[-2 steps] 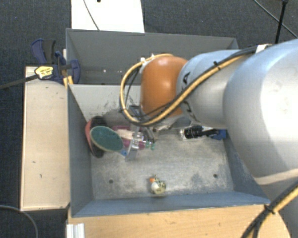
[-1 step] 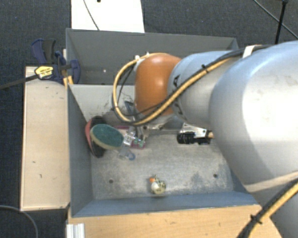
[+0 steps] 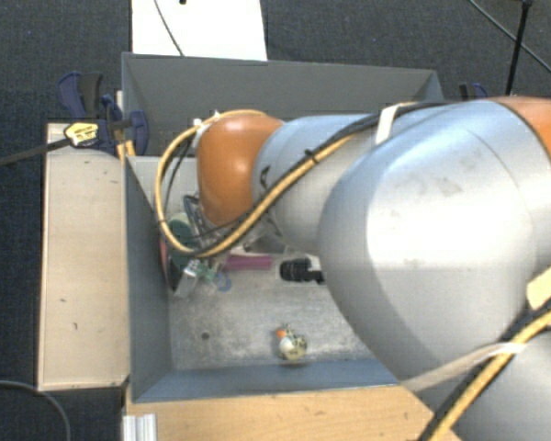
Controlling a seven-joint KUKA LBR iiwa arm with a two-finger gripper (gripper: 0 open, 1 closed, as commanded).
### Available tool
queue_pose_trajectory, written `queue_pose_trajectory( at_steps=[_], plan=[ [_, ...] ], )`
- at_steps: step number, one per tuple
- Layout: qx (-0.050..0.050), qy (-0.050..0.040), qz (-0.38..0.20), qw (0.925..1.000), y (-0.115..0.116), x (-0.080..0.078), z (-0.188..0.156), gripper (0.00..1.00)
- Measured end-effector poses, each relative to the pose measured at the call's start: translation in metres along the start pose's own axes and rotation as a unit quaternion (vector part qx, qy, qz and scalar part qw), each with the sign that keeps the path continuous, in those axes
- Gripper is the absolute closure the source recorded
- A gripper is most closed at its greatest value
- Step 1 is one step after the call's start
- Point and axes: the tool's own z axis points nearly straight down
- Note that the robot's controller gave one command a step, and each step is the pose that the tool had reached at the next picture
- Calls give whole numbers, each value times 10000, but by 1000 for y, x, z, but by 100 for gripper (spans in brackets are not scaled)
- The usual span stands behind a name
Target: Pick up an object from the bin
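The arm (image 3: 422,246) reaches in from the right and covers much of the grey bin (image 3: 149,338). Its orange cover (image 3: 228,163) hangs above the left side of the floor, and the pincer (image 3: 195,272) is low beneath it, close to the left wall. Whether the pincer is wide or narrow I cannot tell, since cables and the wrist hide its working end. Just to its right lies a pink bar (image 3: 249,263), flat on the floor and pointing left to right, and this looks like the nearest thing to take. A green thing (image 3: 178,246) sits against the wall on the pincer's far-left side, and a black piece (image 3: 298,270) lies just right of the bar. A small round ball (image 3: 291,344) rests well apart, near the front wall. The bar is probably light, stiff plastic, though its exact shape is hard to make out. It should neither crush nor sag, but a smooth surface may slip or roll. I judge the best hold to be across its narrow width near the middle, clear of the black piece.
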Motion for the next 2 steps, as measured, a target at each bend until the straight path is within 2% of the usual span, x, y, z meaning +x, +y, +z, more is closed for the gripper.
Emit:
queue_pose_trajectory(
  at_steps=[1,2],
  plan=[
    [23,-17,572,9984,4,6,0,0],
    [20,11,563,9984,5,8,-1,100]
  ],
)
